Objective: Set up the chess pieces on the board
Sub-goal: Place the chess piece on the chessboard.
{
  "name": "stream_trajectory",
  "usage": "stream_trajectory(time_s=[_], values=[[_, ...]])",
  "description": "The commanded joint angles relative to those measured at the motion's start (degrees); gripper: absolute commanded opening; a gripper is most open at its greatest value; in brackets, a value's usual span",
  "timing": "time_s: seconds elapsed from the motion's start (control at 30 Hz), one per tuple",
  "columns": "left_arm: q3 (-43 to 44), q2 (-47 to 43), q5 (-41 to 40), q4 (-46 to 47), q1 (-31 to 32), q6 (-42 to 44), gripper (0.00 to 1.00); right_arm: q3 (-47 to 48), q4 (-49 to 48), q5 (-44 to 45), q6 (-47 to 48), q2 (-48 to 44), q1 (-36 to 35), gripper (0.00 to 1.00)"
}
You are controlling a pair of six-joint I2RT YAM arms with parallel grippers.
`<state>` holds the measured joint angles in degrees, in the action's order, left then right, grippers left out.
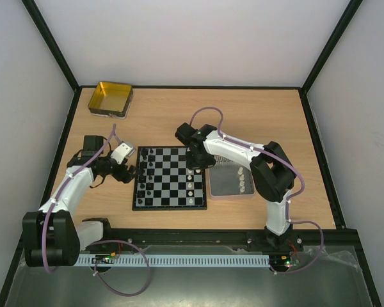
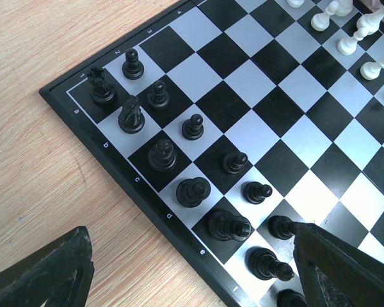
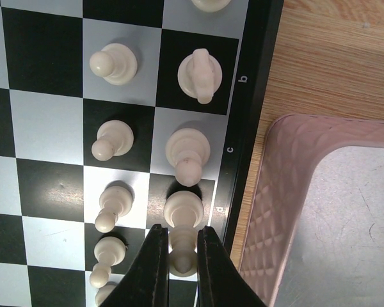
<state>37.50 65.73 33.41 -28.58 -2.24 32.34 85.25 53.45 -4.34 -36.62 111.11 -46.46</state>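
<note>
The checkered board (image 1: 169,206) lies mid-table. Black pieces (image 1: 147,173) fill its two left columns, and white pieces (image 1: 191,188) stand along its right side. My right gripper (image 1: 193,165) is over the board's right edge. In the right wrist view it (image 3: 181,229) is shut on the upper part of a tall white piece (image 3: 183,208), whose base is at the dark edge square marked d. I cannot tell if the base touches. My left gripper (image 1: 129,167) hangs open and empty over the black pieces (image 2: 192,192) at the board's left edge (image 2: 141,204).
A silver tray with a pink rim (image 1: 212,185) lies against the board's right side and holds several white pieces (image 1: 242,179). It also shows in the right wrist view (image 3: 275,192). A yellow tin (image 1: 111,98) stands at the far left.
</note>
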Motion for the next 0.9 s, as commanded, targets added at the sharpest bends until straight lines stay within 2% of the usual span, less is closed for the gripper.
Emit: stream_trajectory(time_s=[0.0,0.53,0.87], values=[[-0.66,-0.51,0.78,0.28,0.22,0.01,0.86,-0.56,-0.05,0.17,-0.03,0.52,0.31,0.02],[-0.70,-0.34,0.83,0.37,0.16,0.00,0.86,-0.91,-0.76,-0.67,-0.10,0.86,0.30,0.03],[-0.71,-0.50,0.87,0.37,0.22,0.00,0.86,0.10,-0.44,-0.32,-0.03,1.02,0.28,0.13]])
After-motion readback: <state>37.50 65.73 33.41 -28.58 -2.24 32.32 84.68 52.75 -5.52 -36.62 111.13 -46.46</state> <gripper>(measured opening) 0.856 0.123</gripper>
